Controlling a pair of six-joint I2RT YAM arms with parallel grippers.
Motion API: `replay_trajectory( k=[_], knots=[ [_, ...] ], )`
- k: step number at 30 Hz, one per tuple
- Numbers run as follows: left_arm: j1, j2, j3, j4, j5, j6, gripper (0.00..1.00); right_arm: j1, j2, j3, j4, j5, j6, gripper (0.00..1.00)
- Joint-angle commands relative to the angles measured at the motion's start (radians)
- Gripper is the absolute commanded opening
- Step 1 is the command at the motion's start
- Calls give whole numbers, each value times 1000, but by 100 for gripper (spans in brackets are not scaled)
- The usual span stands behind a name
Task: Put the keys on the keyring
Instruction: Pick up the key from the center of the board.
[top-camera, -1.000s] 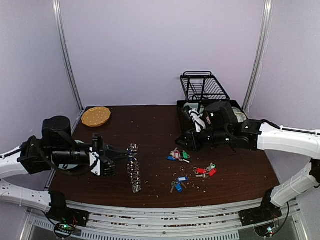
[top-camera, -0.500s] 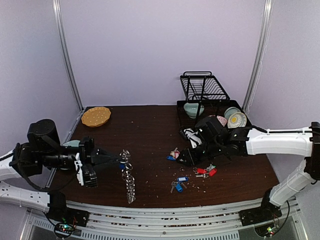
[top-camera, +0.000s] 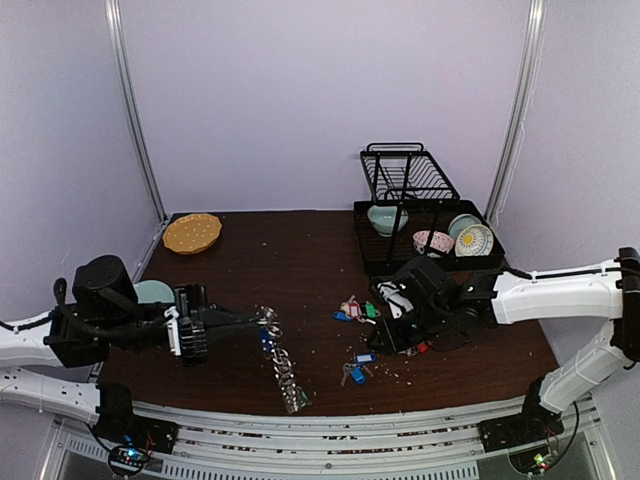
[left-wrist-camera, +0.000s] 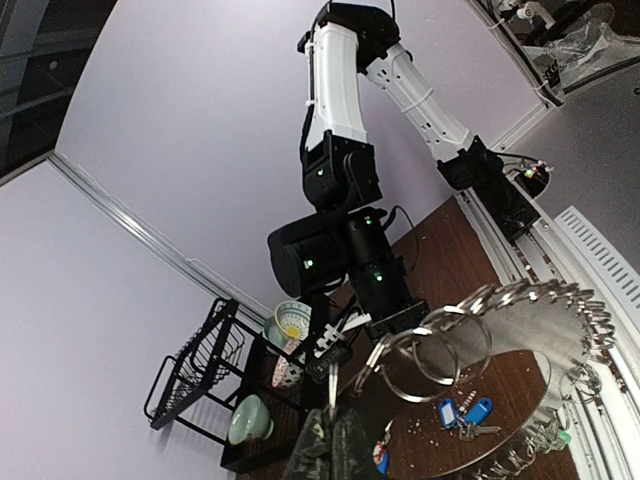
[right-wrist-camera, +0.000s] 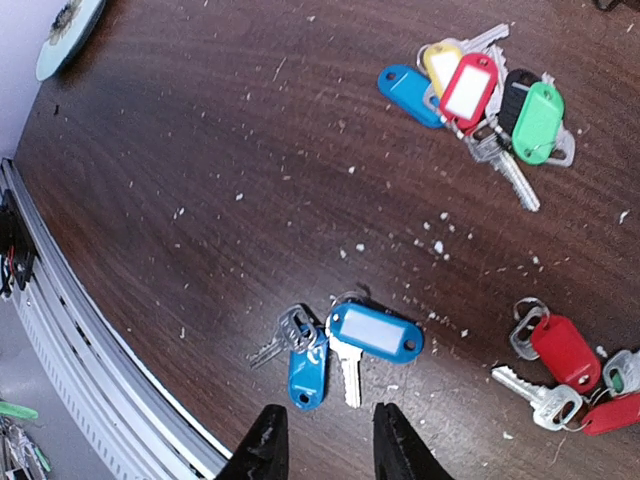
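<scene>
My left gripper (top-camera: 258, 318) is shut on one end ring of the keyring (top-camera: 284, 365), a chain of linked silver rings that trails toward the table's front edge. In the left wrist view the fingers (left-wrist-camera: 332, 440) pinch a ring, and the keyring (left-wrist-camera: 452, 340) curves away to the right. My right gripper (top-camera: 385, 342) hovers open just above two blue-tagged keys (right-wrist-camera: 372, 335), which lie a little ahead of its gripper (right-wrist-camera: 328, 445). A mixed cluster of keys (right-wrist-camera: 480, 90) and some red-tagged keys (right-wrist-camera: 565, 350) lie farther off on the table.
A black dish rack (top-camera: 412, 178) holding bowls stands at the back right. A tan round plate (top-camera: 192, 232) lies at the back left, and a pale blue plate (top-camera: 155, 292) sits behind the left arm. Crumbs dot the wood. The metal front rail (right-wrist-camera: 90, 350) runs close to the blue keys.
The right gripper has moved from the mixed key cluster toward the front, over the blue keys, with its jaws narrowing a little. The left arm shifted and the keyring now trails to the front right.
</scene>
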Motion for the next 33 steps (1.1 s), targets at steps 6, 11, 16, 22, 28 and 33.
replay_trajectory(
  k=[6, 11, 16, 22, 28, 33],
  knots=[
    [-3, -25, -83, 192, -56, -144, 0, 121, 95, 20, 31, 114, 305, 36],
    [-2, -36, -104, 190, -71, -119, 0, 155, 152, 42, 38, 172, 417, 41],
    [-2, -47, -115, 189, -72, -111, 0, 156, 188, 56, 49, 215, 451, 30],
    [-2, -53, -125, 190, -76, -109, 0, 154, 260, 112, 28, 226, 440, 35],
    [-2, -53, -131, 187, -81, -99, 0, 149, 302, 119, 36, 216, 433, 24],
    [-2, -57, -127, 182, -80, -97, 0, 149, 319, 116, 23, 210, 432, 23]
  ],
)
